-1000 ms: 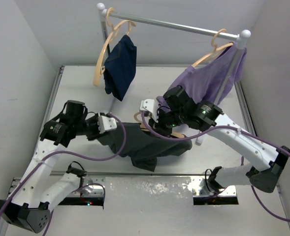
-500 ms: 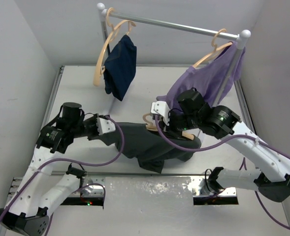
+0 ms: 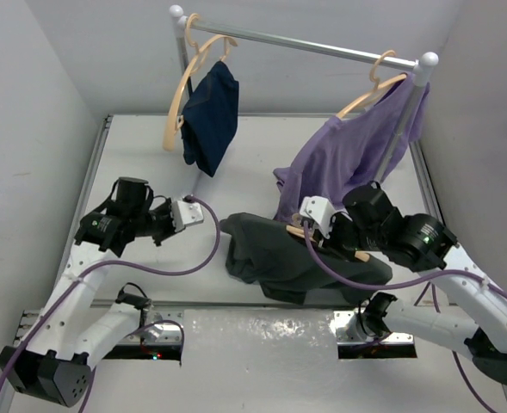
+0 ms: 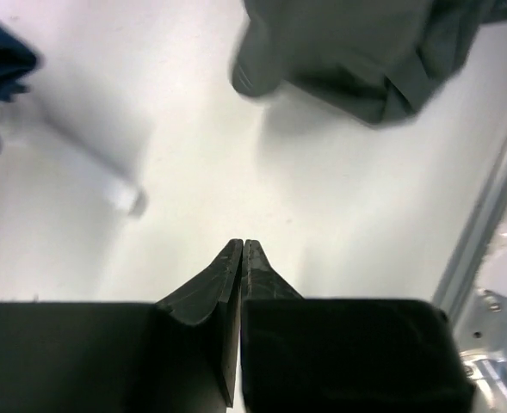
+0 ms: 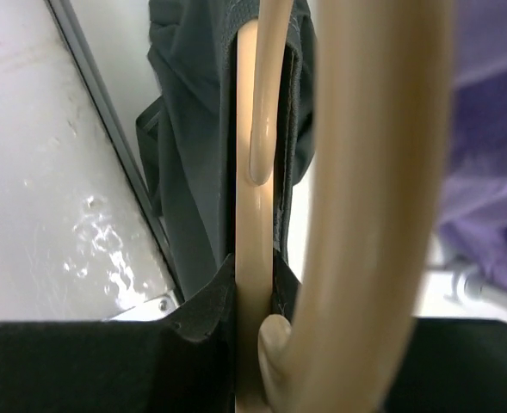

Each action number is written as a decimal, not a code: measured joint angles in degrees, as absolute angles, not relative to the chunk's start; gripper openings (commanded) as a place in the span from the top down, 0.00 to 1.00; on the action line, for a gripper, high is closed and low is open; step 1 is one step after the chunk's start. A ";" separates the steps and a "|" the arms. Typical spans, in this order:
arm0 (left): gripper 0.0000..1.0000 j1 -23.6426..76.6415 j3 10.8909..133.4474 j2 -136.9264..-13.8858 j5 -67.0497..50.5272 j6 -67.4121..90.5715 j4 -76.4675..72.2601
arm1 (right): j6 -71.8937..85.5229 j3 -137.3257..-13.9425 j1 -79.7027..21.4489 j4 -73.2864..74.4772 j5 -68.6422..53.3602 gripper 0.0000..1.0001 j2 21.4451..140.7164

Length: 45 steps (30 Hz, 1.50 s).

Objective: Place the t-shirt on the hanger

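Clamping the hanger [image 5: 253,215] inside the t-shirt [image 5: 188,172], right pincer [image 5: 251,277] held high, left pincer [image 4: 241,251] together, empty.

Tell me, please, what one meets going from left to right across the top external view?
Above the table: left gripper → t-shirt. On the rail: navy garment → lilac shirt. The right gripper and the hanger it clamps overlap the t-shirt, so they are left out.
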State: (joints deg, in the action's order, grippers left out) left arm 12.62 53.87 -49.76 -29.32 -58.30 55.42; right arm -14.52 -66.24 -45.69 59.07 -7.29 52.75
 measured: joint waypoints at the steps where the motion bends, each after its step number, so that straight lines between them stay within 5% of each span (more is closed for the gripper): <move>1: 1.00 12.62 52.84 -49.74 -30.20 -57.95 54.98 | -14.04 -65.19 -45.69 60.03 -6.02 1.00 51.53; 8: 0.97 12.64 47.48 -50.43 -33.76 -58.19 54.59 | -12.86 -64.45 -45.60 60.53 -5.32 1.00 50.35; 9: 0.72 12.64 47.88 -50.78 -34.20 -58.15 54.33 | -12.86 -64.88 -45.58 60.53 -5.98 1.00 50.92; 12: 0.40 12.93 51.29 -52.45 -35.55 -56.99 53.23 | -12.88 -66.08 -45.56 59.68 -8.62 1.00 52.88; 23: 0.31 15.97 53.76 -58.28 -44.05 -54.87 45.39 | -13.30 -71.92 -45.56 59.22 -14.17 1.00 55.00; 25: 0.35 16.93 52.01 -58.81 -44.45 -52.38 42.81 | -13.34 -72.05 -45.56 59.20 -14.46 1.00 55.33; 27: 0.72 17.76 50.76 -59.55 -44.91 -49.36 39.83 | -13.34 -72.05 -45.56 59.20 -15.00 1.00 55.46; 28: 1.00 18.00 50.68 -60.10 -45.25 -48.36 38.74 | -13.34 -72.05 -45.56 59.20 -15.16 1.00 55.46; 45: 1.00 9.52 48.18 -61.01 -44.12 -59.94 49.19 | -13.54 -71.68 -45.54 63.05 -10.63 1.00 51.92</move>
